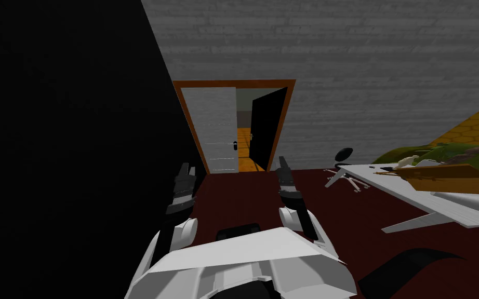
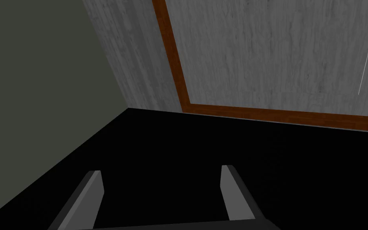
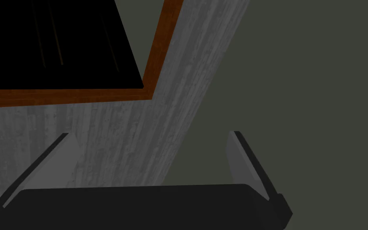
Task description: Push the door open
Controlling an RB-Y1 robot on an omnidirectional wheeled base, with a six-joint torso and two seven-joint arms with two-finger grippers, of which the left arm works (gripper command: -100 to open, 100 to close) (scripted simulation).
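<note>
Head view: our left pincer [image 1: 184,174] and right pincer [image 1: 283,165] gape open, the white panelled door [image 1: 215,130] well ahead between them, so a skewed approach may snag its brown frame [image 1: 233,83].

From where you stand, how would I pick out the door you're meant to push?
Look at the grey wall straight ahead: a brown frame is set in it. The door is the white leaf filling the frame's left half, with a small dark handle at its right edge. Its neighbour on the right is a black panel, with orange floor showing between them.
</note>
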